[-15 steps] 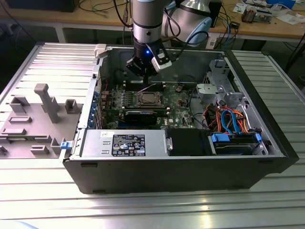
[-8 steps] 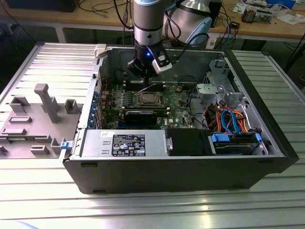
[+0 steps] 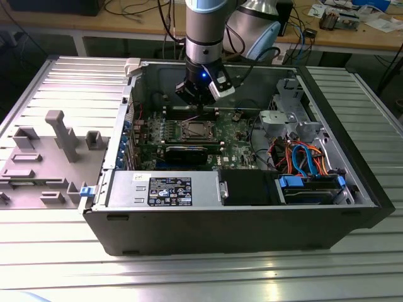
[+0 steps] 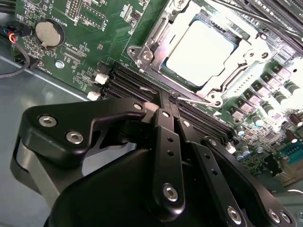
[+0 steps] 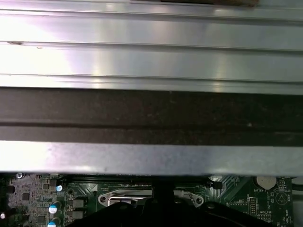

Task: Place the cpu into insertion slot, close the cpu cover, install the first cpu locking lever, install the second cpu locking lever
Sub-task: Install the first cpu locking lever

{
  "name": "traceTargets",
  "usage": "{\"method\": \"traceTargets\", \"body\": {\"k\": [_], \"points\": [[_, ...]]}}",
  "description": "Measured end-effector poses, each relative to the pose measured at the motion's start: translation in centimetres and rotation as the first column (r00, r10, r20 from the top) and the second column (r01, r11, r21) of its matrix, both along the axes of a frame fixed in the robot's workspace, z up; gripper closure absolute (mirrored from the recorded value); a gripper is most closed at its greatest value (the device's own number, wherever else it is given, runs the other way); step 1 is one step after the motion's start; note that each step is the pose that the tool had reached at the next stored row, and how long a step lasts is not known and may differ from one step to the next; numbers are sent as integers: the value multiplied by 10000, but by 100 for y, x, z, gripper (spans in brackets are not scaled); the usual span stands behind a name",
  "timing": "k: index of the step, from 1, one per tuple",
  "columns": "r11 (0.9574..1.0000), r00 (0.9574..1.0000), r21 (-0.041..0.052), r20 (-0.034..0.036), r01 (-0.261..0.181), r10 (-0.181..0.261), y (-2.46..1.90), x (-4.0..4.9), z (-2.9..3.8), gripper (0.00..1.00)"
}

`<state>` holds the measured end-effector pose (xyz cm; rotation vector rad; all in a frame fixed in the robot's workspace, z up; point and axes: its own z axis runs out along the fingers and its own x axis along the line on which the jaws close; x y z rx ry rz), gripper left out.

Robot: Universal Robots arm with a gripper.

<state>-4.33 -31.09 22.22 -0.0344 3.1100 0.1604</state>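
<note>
My view: open PC case (image 3: pixel 113 217) holds green motherboard (image 4: pixel 94 42). cpu (image 4: pixel 201 52) seated in insertion slot (image 4: pixel 236 45), cpu cover (image 4: pixel 156 40) down around it. gripper (image 4: pixel 169 109) narrow, fingertips together, holding nothing, at wire lever (image 4: pixel 196 100) by socket corner. I'd keep tips low, press lever sideways under hook.

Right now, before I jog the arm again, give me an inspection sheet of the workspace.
Surface: ribbed metal table carrying the open computer case.
Job's things: cpu seated in the insertion slot; cpu cover lies flat around the chip.
Clutter: grey moulded tray at the exterior view's left.
Gripper: gripper beside the socket, holding nothing.
Cables: orange and blue bundle inside the case.
Surroundings: cluttered workbench behind.
</note>
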Motion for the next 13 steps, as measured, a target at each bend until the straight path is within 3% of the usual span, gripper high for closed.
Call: {"method": "traceTargets", "body": {"k": [13], "points": [[10000, 10000, 2, 0, 0, 0, 0, 37, -45, 89]]}}
